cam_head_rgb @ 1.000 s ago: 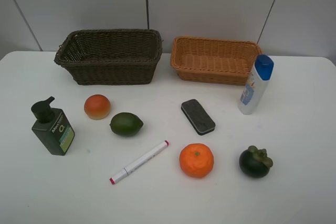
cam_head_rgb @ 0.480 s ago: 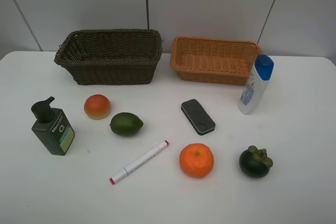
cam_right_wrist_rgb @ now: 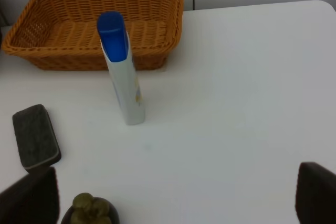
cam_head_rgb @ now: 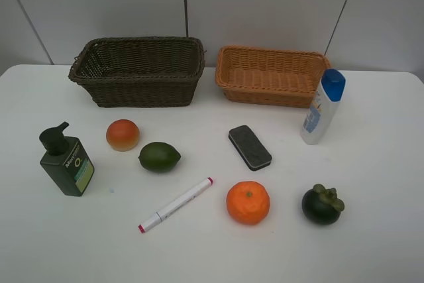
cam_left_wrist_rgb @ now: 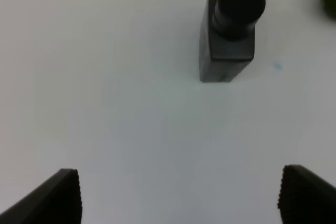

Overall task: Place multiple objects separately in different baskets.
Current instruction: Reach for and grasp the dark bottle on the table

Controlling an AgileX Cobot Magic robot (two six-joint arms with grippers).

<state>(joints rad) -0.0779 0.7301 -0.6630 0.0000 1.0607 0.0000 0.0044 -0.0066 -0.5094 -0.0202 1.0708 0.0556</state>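
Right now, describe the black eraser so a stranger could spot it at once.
Start at the light orange-tan basket at the back of the white table. Just in front of its left end lies the black eraser block. It is the only flat dark slab; the orange nearby is round.

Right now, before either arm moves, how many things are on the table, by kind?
Baskets: 2, dark brown basket, light orange-tan basket
Bottles: 2, dark green pump bottle, white bottle with blue cap
Round fruits: 4, red-orange fruit, green fruit, orange fruit, dark fruit
Markers: 1, white pink-tipped marker
Erasers: 1, black eraser block
Total: 10
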